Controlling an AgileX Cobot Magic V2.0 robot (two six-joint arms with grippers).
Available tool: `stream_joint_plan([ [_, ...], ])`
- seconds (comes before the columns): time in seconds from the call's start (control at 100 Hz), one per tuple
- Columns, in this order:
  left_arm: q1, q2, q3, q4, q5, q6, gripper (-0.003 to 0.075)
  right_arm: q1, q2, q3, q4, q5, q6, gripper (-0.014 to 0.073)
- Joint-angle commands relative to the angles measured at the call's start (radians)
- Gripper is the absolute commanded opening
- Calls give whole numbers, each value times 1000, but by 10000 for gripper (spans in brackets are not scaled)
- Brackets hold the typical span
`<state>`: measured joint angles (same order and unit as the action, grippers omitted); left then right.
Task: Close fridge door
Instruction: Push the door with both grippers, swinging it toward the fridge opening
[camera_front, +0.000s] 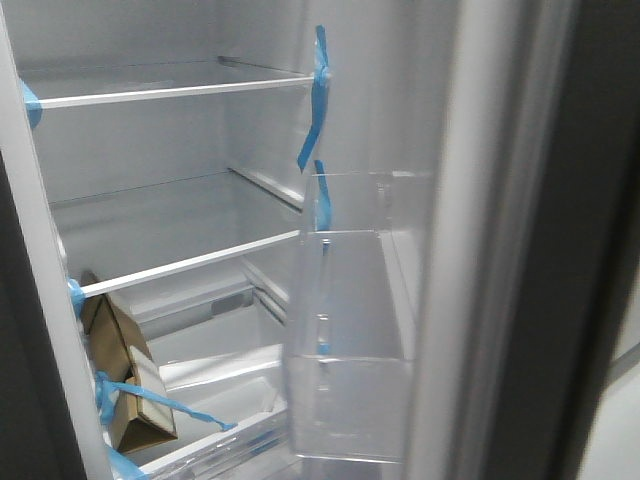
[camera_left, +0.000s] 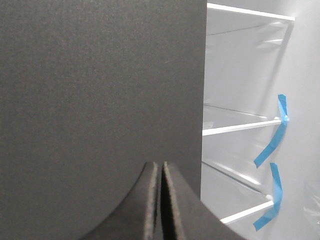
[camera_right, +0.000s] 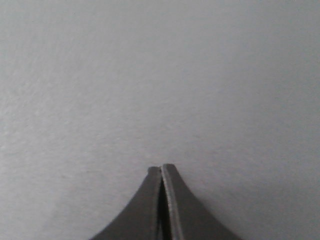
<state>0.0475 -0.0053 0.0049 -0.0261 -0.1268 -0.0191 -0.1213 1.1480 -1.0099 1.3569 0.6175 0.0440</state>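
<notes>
The fridge door (camera_front: 470, 250) stands open at the right of the front view. Its white inner lining and edge strip face me, with a clear plastic bin (camera_front: 350, 330) on it and the dark grey outer face (camera_front: 575, 250) at far right. Neither gripper shows in the front view. My left gripper (camera_left: 161, 166) is shut and empty, its tips close to a dark grey matte panel (camera_left: 100, 90) beside the open fridge interior (camera_left: 245, 90). My right gripper (camera_right: 161, 168) is shut and empty, close to a plain grey matte surface (camera_right: 160, 75) that fills its view; I cannot tell whether it touches.
Inside the fridge are glass shelves with white trim (camera_front: 170, 93), held with blue tape strips (camera_front: 318, 95). A brown cardboard box (camera_front: 125, 370) taped in blue stands at the lower left, above a clear drawer (camera_front: 215, 385). A dark panel edge (camera_front: 20, 400) borders the opening's left side.
</notes>
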Motion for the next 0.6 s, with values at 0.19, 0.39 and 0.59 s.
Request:
stream_joint_plan([
  [0.19,-6,-18,35,-4,-73,-4,-20,178,41,-125,-15,-115,-27,-46],
  [0.39,-6,-18,35,-4,-73,-4,-20,288,83,-157,-71,-212,-27,-46],
  [0.59,-6,-18,35,-4,-73,-4,-20,386,120,-163,-135,-336,-27,-46],
])
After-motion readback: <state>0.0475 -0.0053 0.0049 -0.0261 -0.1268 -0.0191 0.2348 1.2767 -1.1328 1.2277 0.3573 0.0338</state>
